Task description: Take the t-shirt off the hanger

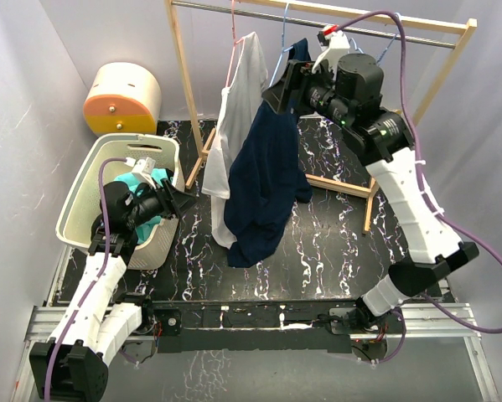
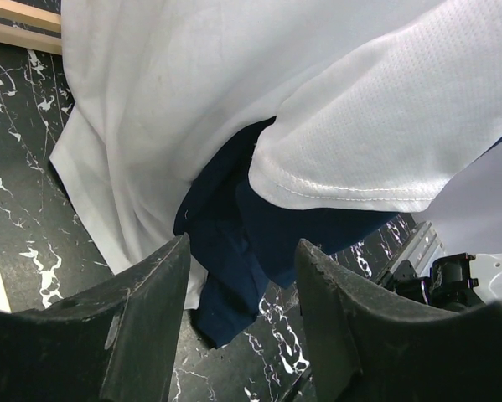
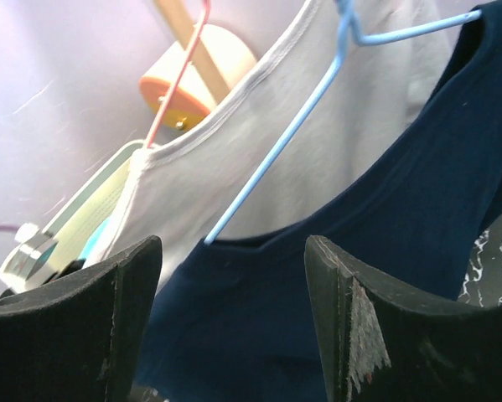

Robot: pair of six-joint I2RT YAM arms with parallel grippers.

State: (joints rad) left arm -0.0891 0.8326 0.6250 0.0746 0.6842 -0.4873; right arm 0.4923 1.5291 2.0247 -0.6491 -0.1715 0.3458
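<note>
nothing legible here, folks: no readable print on the navy t-shirt (image 1: 267, 176), the white shirt (image 1: 234, 126) or the laundry basket (image 1: 76, 205).

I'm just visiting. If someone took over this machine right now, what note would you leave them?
Left gripper: open, empty, low by the basket, facing the shirts' hems.
Right gripper: open, empty, up at the collar of the navy shirt.
That one hangs on the blue hanger, the white shirt on the pink hanger, both on the rack.
Done: no shirt off yet.
Left: grip a shirt and pull it off its hanger.
</note>
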